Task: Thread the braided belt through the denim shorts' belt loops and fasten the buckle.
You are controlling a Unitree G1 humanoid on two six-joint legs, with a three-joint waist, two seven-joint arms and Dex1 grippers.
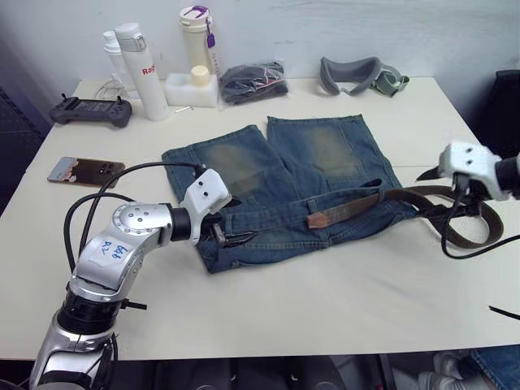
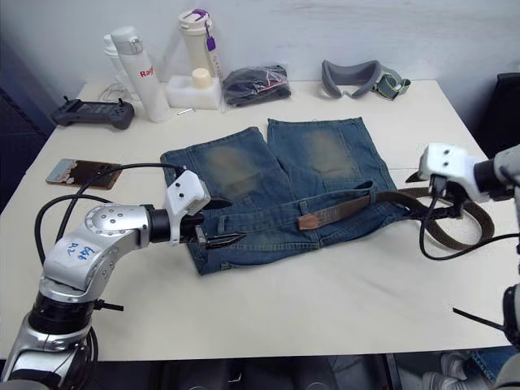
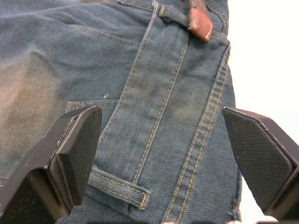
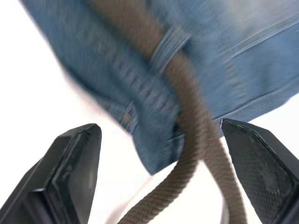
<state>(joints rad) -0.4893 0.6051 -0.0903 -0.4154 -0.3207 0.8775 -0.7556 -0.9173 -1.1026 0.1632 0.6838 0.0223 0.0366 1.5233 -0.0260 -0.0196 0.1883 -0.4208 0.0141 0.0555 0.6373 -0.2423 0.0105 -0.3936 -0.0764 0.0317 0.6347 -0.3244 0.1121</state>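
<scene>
We judge threading partial: braided belt point(image 1: 351, 207) through one right-side belt loop point(image 4: 167, 45), buckle unfastened; both grippers' fingers spread, empty.

Bright, even light across the white bench point(image 1: 341, 301), and shadows stay soft and short under the arms. No harsh glare in the head views. Left wrist view is crisp on the denim shorts point(image 3: 154, 116); right wrist view smears the braided belt point(image 4: 187, 116) with motion blur.
</scene>
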